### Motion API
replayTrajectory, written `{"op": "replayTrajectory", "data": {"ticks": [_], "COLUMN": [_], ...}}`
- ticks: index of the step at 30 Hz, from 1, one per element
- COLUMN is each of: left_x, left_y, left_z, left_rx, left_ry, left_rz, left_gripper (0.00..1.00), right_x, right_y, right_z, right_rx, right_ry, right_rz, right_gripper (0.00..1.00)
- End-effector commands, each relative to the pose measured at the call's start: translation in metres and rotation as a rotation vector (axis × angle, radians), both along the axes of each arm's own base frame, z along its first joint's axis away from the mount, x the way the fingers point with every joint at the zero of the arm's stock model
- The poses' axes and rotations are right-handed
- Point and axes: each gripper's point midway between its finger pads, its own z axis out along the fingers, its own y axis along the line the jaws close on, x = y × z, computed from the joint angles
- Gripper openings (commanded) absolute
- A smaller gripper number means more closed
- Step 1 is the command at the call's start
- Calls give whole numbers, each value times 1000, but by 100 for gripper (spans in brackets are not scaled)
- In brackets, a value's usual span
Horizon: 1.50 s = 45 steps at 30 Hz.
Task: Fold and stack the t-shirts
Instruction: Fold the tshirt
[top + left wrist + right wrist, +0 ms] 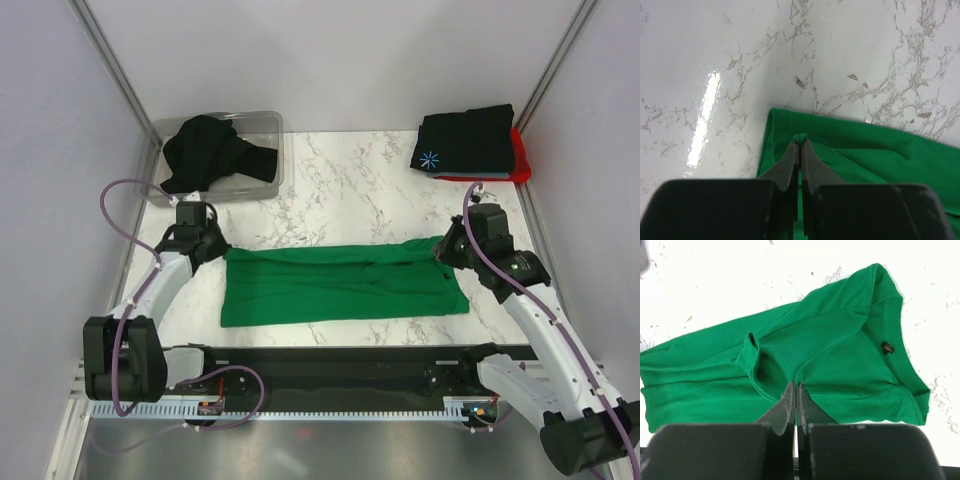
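The bright green t-shirt lies as a long folded band across the middle of the marble table. My left gripper is shut on its far left corner; the left wrist view shows a pinch of green cloth between the closed tips of the left gripper. My right gripper is shut on the shirt's far right edge near the collar; the right wrist view shows this gripper closed on green cloth. A folded black t-shirt with a starburst print lies on a red t-shirt at the back right.
A clear plastic bin at the back left holds a crumpled black t-shirt. Grey walls and metal posts close in the left, right and back. A black strip runs along the table's near edge.
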Motion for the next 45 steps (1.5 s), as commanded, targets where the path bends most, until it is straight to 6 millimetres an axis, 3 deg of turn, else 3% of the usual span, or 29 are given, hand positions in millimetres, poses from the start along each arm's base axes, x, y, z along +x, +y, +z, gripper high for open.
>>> {"op": "replayTrajectory", "data": {"ticks": [1, 9, 12, 13, 14, 16, 17, 19, 23, 26, 28, 31, 33, 34, 35, 37, 38, 42, 45], "left_x": [5, -16, -29, -31, -36, -42, -44, -48, -46, -42, -37, -33, -33, -33, -32, -30, -32, -33, -38], "left_y": [4, 2, 9, 10, 11, 14, 14, 15, 12, -3, -8, -21, -43, -46, -61, -71, -76, -83, -81], "left_z": [17, 2, -3, 6, 3, 5, 16, 22, 45, 54, 51, 36, 29, 16, 16, 8, -9, -32, -39], "left_rx": [6, -6, -20, -30, -34, -48, -53, -56, -60, -79, -88, -81, -69, -37, -24, -7, 3, 6, 22], "left_ry": [-87, -45, -58, -99, -102, -126, -170, -200, -294, -310, -285, -213, -178, -130, -120, -80, -18, 71, 119], "left_rz": [39, 37, 119, 140, 153, 194, 199, 204, 164, 56, 28, -27, -100, -109, -158, -186, -202, -226, -239], "left_gripper": [4, 5, 13, 23, 39, 82, 89, 99, 99, 93, 90, 88, 88, 88, 88, 88, 88, 87, 85], "right_x": [-11, -43, -55, -59, -62, -68, -70, -71, -64, -54, -46, -32, -26, -20, -19, -15, -17, -23, -22], "right_y": [-7, -10, -13, -15, -17, -21, -23, -28, -25, -2, 13, 21, 24, 26, 29, 34, 39, 44, 40], "right_z": [-1, -32, -38, -34, -38, -37, -38, -36, -29, -36, -45, -55, -61, -69, -76, -98, -107, -156, -179], "right_rx": [-14, 22, 74, 96, 100, 126, 128, 122, 132, 200, 242, 239, 233, 228, 227, 216, 220, 199, 158], "right_ry": [-2, 50, 32, 3, 1, -12, -12, -17, -35, -10, 32, 72, 90, 112, 137, 204, 236, 396, 452], "right_rz": [-22, -41, -94, -113, -135, -178, -189, -223, -214, -132, -86, -71, -69, -68, -66, -65, -48, -58, -74], "right_gripper": [0, 0, 1, 4, 21, 45, 72, 77, 77, 76, 75, 75, 75, 76, 76, 77, 77, 79, 79]}}
